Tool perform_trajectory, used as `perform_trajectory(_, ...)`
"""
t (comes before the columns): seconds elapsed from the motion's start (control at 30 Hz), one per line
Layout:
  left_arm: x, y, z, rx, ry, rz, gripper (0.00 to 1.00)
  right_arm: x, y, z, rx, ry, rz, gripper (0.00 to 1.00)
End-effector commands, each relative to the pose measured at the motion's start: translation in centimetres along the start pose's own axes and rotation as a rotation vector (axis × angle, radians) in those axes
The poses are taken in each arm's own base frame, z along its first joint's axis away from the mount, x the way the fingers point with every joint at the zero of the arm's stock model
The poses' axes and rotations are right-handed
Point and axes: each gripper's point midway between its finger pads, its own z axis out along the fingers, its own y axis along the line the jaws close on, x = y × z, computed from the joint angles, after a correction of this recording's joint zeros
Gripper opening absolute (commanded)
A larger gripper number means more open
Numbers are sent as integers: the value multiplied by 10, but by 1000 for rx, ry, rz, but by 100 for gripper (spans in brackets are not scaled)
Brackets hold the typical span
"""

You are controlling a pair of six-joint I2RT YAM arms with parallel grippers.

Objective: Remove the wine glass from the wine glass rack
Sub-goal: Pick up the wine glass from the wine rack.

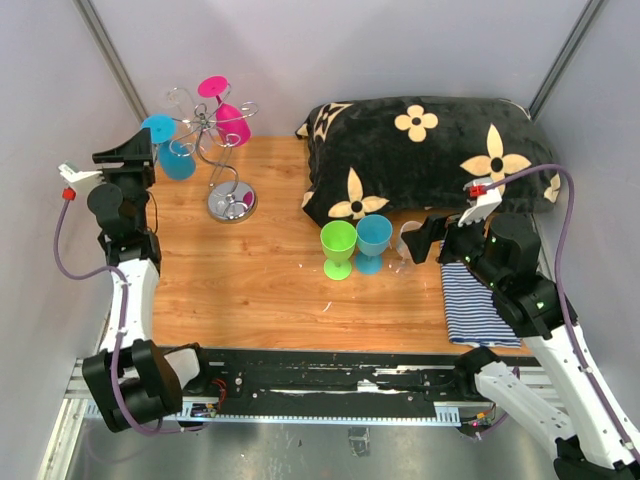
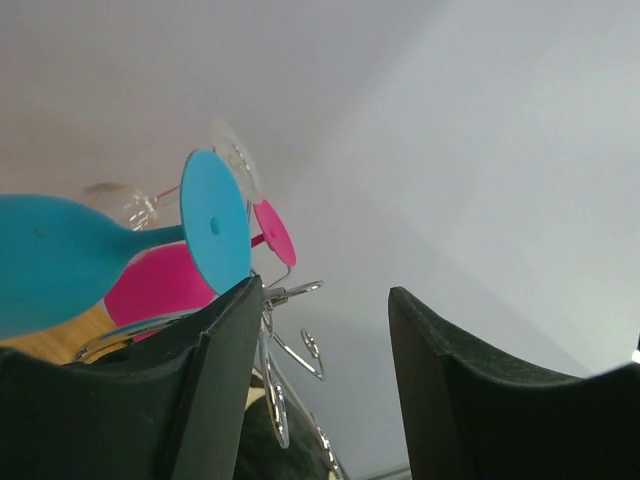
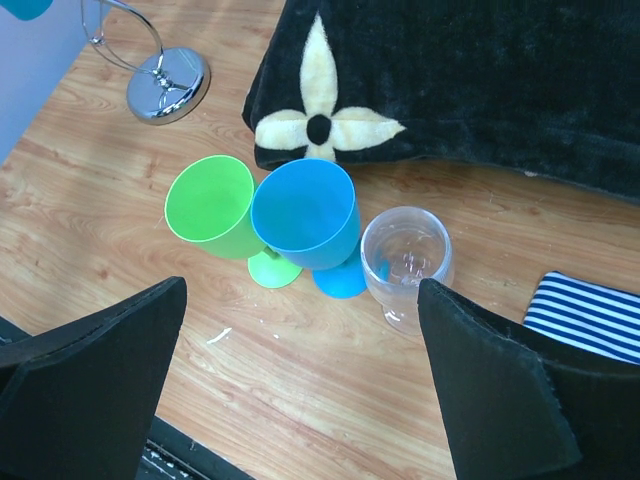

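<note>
The wine glass rack stands near the far left corner of the wooden tabletop, close to the pale back wall. It is thin silver wire with a round, shiny chrome foot and curled hooks on top. From the hooks hang, foot upward, a cyan wine glass on the left side, a pink wine glass toward the back and a clear wine glass that is hard to see.

The left claw is raised just beside the cyan wine glass, on its left. Its two black fingers are spread and nothing is between them. In the left wrist view the flat round foot of the cyan glass sits just above one fingertip; I cannot tell if they touch.

Between the rack and the middle of the tabletop the wood is bare. Near the middle, three glasses stand upright and close together: a green plastic goblet, a blue plastic goblet and a small clear glass. A black plush pillow with cream flowers fills the far right part. A striped cloth lies at the right edge.

The right claw hovers above the three glasses, its fingers wide apart and pinching nothing.
</note>
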Motion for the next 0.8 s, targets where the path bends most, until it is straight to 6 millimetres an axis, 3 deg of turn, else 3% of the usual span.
perform_trajectory(0.0,-6,-6,-11,14,-33,70,60,-24,-4,3,16,-68,-52,99)
perform_trajectory(0.23,-13,10,-30,50,-116,50,64,-44,5,17,-12,-52,-64,100)
perform_trajectory(0.4,-2,3,-30,140,-69,147,68,-48,4,20,-1,-54,-57,100)
perform_trajectory(0.77,-9,10,-28,160,-122,20,72,-55,2,20,23,-74,-43,100)
